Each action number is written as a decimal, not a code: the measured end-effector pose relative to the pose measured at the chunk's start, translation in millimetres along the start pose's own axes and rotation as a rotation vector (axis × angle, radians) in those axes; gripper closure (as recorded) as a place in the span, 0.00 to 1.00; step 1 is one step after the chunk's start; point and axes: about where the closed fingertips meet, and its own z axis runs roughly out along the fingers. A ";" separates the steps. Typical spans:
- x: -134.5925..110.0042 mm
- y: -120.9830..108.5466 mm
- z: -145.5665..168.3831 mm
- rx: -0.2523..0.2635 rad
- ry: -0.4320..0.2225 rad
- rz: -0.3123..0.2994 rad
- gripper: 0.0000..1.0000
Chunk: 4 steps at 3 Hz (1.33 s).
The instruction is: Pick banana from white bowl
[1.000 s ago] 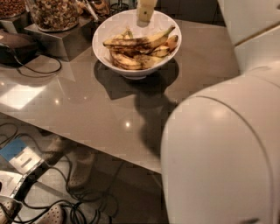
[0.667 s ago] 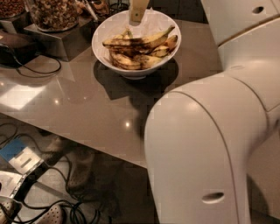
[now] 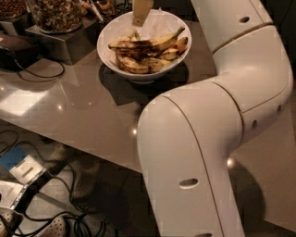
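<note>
Grey table [image 3: 88, 106]; fingers [image 3: 141, 11] above banana [image 3: 135, 45] in white bowl [image 3: 107, 34]

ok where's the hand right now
In the camera view the hand is at the top edge, left of the big white arm, hanging over the white bowl with its tip just above the dark-streaked banana.

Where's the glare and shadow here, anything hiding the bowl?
Camera view: broad glare on the table at left, small specular dots near the arm; white bowl throws a dark shadow toward the camera; banana evenly lit, readable; hand above the bowl's back, cropped by the top edge; the arm masks the right side.
</note>
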 end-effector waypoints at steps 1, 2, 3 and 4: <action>4.1 -0.3 20.6 -0.026 0.020 0.011 0.47; 6.1 2.5 38.0 -0.055 0.040 0.008 0.46; 8.2 6.2 50.4 -0.081 0.060 0.004 0.43; 8.9 10.5 59.5 -0.105 0.072 -0.001 0.44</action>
